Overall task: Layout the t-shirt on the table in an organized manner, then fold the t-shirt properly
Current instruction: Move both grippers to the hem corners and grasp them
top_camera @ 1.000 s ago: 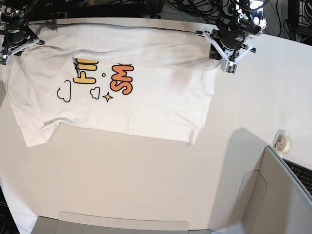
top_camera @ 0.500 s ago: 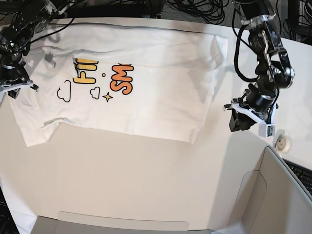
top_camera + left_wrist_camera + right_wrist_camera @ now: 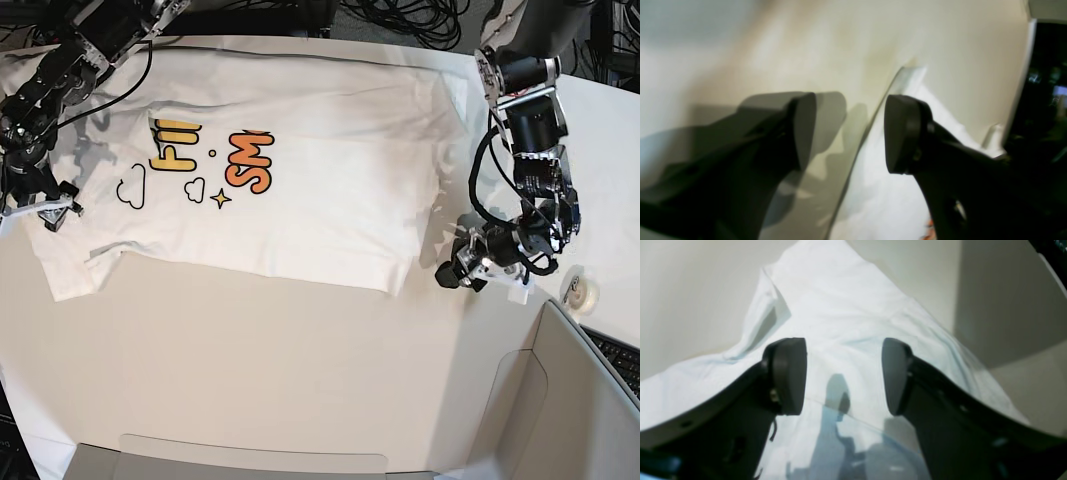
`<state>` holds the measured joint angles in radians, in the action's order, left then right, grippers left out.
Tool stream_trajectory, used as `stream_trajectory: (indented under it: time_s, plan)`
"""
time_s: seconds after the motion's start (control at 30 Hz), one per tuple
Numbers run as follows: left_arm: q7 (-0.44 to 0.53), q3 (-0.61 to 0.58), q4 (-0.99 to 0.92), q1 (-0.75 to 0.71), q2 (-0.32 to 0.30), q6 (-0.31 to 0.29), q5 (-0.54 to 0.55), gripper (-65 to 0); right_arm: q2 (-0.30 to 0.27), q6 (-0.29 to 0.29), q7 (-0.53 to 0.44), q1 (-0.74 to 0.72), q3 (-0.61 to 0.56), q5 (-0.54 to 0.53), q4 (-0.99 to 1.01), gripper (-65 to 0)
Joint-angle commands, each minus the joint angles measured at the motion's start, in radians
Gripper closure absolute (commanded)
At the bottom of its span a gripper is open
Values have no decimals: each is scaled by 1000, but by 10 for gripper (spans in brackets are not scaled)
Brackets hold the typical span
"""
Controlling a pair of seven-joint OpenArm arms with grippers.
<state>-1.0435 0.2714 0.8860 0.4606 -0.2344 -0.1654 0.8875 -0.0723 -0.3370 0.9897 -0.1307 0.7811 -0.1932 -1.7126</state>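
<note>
Off-white tabletop fills the base view, its near half bare; this table carries the t-shirt across its far half. Nearest the camera, the left gripper hangs low just past the shirt's edge. Its wrist view shows both pads standing well apart with nothing between them, the hem of the cloth running beneath the gap. A small roll of tape sits beyond that gripper on the side away from the shirt. Farther back, the right gripper is over the opposite end of the shirt, above white fabric by a sleeve; its jaws are likewise spread and empty, with cloth lying creased below them.

The shirt is print-up, with the yellow and orange lettering partly covered by a fold of white fabric along the far edge. Judging by this, the spreading is done, both arms have let go, and that overlap may need smoothing. Only the first fold has been made, so most of the folding remains.
</note>
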Motion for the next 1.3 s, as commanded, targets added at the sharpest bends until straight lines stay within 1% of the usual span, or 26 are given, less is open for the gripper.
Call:
stream_trajectory:
  time_s: [0.0,0.1,0.23,0.33,0.37,0.43,0.57,0.67,0.8,0.93,1.03,1.1,1.17,1.23,1.27]
  plan:
    - [4,1,-23,14,-7,5,12,-332,-28,0,-28,-24,4,-12,-13,-367]
    - [10,-4,-70,16,-9,5,52,-332,-54,-3,-32,-51,7,-13,-10,-370]
    - [1,-10,-74,8,-3,5,61,-332,-83,-3,-35,-73,16,-13,16,-371]
    - [-1,-16,-74,-18,0,5,61,-332,-88,-3,-30,-102,73,-13,69,-371]
    - [-1,-37,-72,-24,10,5,61,-331,-93,-4,-30,-114,91,-13,98,-371]
    - [-1,-90,-72,-29,16,5,61,-331,-126,-4,-30,-129,114,-13,158,-371]
    - [10,-183,-31,-35,22,5,61,-331,-174,-7,-36,-148,117,-13,267,-371]
    - [10,-223,2,-49,36,5,60,-331,-183,-7,-38,-152,117,-15,300,-371]
    - [10,-257,8,-49,40,5,58,-331,-214,-7,-39,-157,117,-15,309,-372]
    - [10,-283,8,-49,40,5,60,-330,-260,-7,-39,-177,117,-15,337,-372]
    - [10,-284,8,-49,42,5,60,-330,-298,-7,-39,-206,117,-50,411,-372]
    - [10,-298,8,-49,42,5,60,-327,-335,-7,-39,-221,117,-90,491,-372]
    - [10,-315,8,-49,42,5,60,-291,-364,-7,-39,-244,117,-131,580,-372]
    - [10,-330,8,-49,42,5,60,-199,-392,-7,-47,-266,114,-160,662,-372]
    - [10,-334,8,-49,40,5,60,-132,-401,-9,-62,-275,113,-168,699,-372]
